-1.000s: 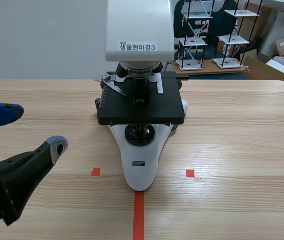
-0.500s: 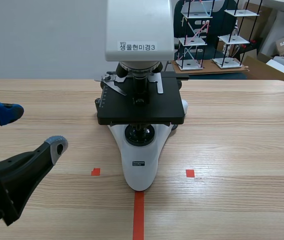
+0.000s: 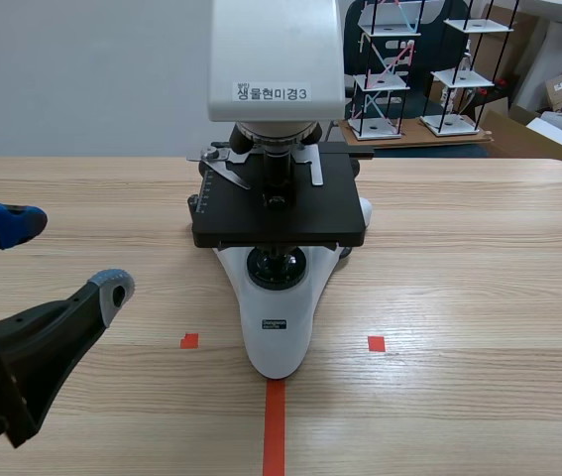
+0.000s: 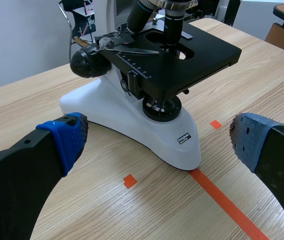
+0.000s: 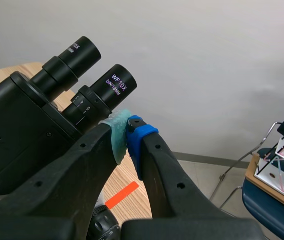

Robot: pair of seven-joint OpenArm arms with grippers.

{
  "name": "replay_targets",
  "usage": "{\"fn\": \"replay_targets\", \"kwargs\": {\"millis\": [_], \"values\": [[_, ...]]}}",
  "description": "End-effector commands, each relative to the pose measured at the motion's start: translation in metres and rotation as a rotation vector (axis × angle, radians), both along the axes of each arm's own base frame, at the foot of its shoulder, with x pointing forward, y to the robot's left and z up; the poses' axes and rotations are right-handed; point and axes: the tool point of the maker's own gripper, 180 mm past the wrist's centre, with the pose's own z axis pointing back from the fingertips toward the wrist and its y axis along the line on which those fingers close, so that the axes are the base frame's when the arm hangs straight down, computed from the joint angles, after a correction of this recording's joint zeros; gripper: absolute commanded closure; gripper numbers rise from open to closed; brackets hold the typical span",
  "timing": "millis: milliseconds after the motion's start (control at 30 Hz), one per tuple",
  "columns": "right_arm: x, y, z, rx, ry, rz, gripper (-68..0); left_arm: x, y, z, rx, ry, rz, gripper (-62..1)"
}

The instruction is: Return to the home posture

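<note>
We see the left tool low at the table's near left, its two thick black fingers spread wide apart with nothing between them, one blue dotted pad on one tip and a grey-blue one on the other. The microscope stands at the table's middle, ahead of that tool and apart from it; in the left wrist view its base lies in line with the gap between the fingers, touching neither. Its base is smooth white plastic, rounded and tapering toward us, and ends at an orange-red tape line. Above it sits a flat, square, matte black stage with a metal slide clip and a white scale along one edge. A white, boxy head with a printed label rises over the stage. The right tool is raised just beside the two black cylindrical eyepieces. Its fingers are pressed together, green pad against blue pad, holding nothing. We cannot tell whether it touches the black head. The table is pale wood with a fine straight grain.
</note>
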Motion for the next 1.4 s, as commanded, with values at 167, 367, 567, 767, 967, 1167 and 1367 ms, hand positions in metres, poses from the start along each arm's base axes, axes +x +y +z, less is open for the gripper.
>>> {"fn": "replay_targets", "kwargs": {"millis": [167,367,567,767,967,1167,1367], "values": [[-0.002,-0.001,0.008,0.016,-0.024,0.003,-0.1,0.0,-0.001,0.006,-0.016,-0.017,0.003,-59.6],[-0.002,-0.004,0.007,0.022,-0.028,-0.001,-0.2,0.0,-0.001,0.006,-0.017,-0.017,0.003,-59.6],[-0.01,-0.032,0.011,0.036,-0.076,-0.039,-4.6,0.0,-0.001,0.006,-0.016,-0.016,0.003,-59.6],[-0.029,-0.063,0.005,-0.026,-0.109,-0.099,-21.7,0.0,-0.001,0.006,-0.016,-0.016,0.003,-59.6],[-0.056,-0.073,-0.019,-0.061,-0.088,-0.119,-43.0,0.0,-0.001,0.006,-0.016,-0.016,0.003,-59.6],[-0.088,-0.068,-0.037,-0.031,-0.064,-0.121,-56.5,0.0,-0.001,0.006,-0.016,-0.016,0.003,-59.6],[-0.123,-0.053,-0.053,-0.021,-0.072,-0.128,-56.5,0.0,-0.001,0.006,-0.016,-0.016,0.003,-59.6]]}}
